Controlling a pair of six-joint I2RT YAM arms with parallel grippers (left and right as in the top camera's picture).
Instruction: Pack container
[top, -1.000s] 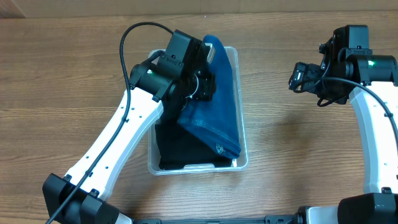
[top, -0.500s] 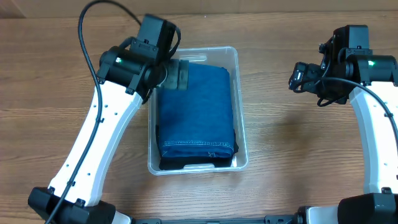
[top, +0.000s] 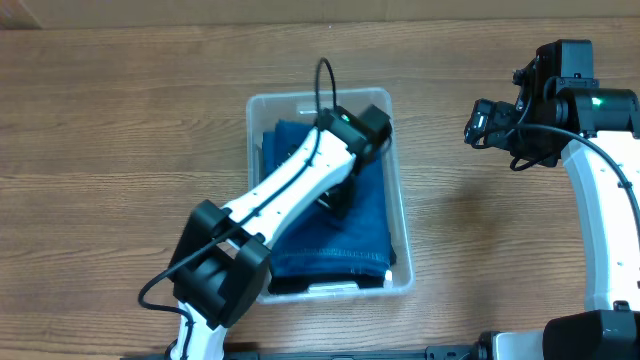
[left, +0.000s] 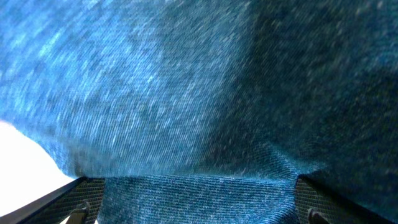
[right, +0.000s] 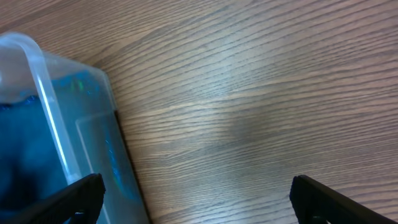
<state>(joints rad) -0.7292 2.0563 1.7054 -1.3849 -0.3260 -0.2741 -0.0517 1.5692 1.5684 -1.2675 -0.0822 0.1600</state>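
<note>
1. Surface: a wooden desk (top: 120, 120), brown with the grain running left to right. It fills the overhead view except at the top, where a thin strip shows beyond it.
2. Container (top: 300, 97): one, of clear plastic. It stands on the desk a little left of centre, with its long side running away from the robot.
3. Cloths: two can be counted inside the container. A folded blue cloth (top: 365, 225) lies on top. A dark cloth (top: 290, 285) shows only as a strip beneath it at the near end.
4. Arms: two, white with black joints. The left arm (top: 290, 190) reaches diagonally over the container. The right arm (top: 600, 200) stands well apart on the right side.
5. Left pincer (left: 196, 202): its fingers are set wide, one at each lower corner of the wrist view. Blue cloth fills the space between them and it is not gripped.
6. Right pincer (right: 196, 193): its fingers are set wide, with nothing held. It hangs over bare desk, with the container's corner at the left of its view.
</note>
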